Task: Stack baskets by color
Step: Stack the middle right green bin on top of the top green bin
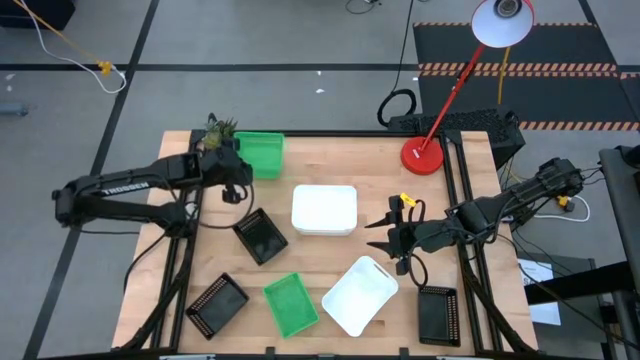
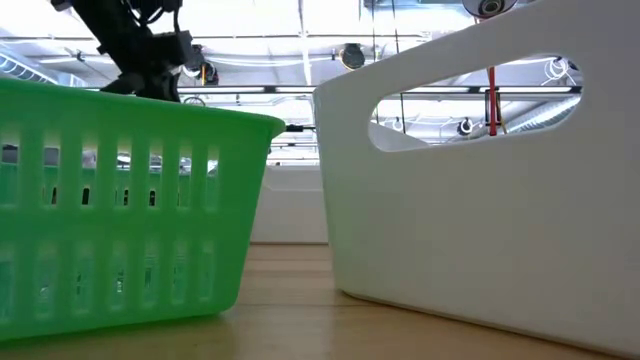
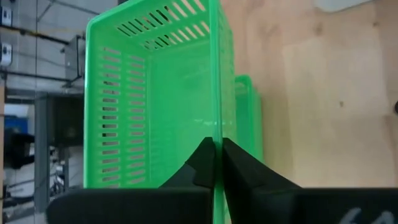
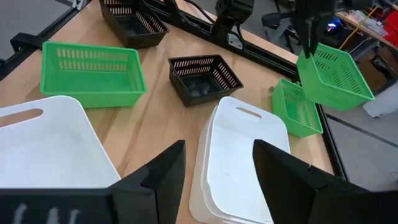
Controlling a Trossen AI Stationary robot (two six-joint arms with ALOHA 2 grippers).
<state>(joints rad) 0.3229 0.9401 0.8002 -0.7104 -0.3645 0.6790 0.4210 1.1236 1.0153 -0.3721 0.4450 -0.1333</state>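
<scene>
My left gripper (image 3: 216,152) is at the table's far left, shut on a green basket (image 1: 264,152) that it holds in the air. Just under it a second green basket (image 4: 297,107) sits on the table. A third green basket (image 1: 291,303) rests near the front edge. White baskets sit stacked (image 1: 324,209) at the centre, and a single white one (image 1: 360,295) lies at the front. Three black baskets (image 1: 260,236), (image 1: 217,304), (image 1: 438,314) sit apart. My right gripper (image 4: 217,180) hangs open beside the white stack (image 4: 242,155), touching nothing. My left gripper pinches one side wall of the green basket at its rim (image 3: 217,124), with one finger inside the basket and one outside. The fingers slant down from the table's left. The basket (image 4: 336,74) hangs tilted and lifted clear, above the second green basket.
A red lamp base (image 1: 423,155) stands at the far right of the table, its stem leaning over the far edge. A small green leafy toy (image 1: 218,128) sits at the far left corner. Bare wood shows between the white stack and the far edge.
</scene>
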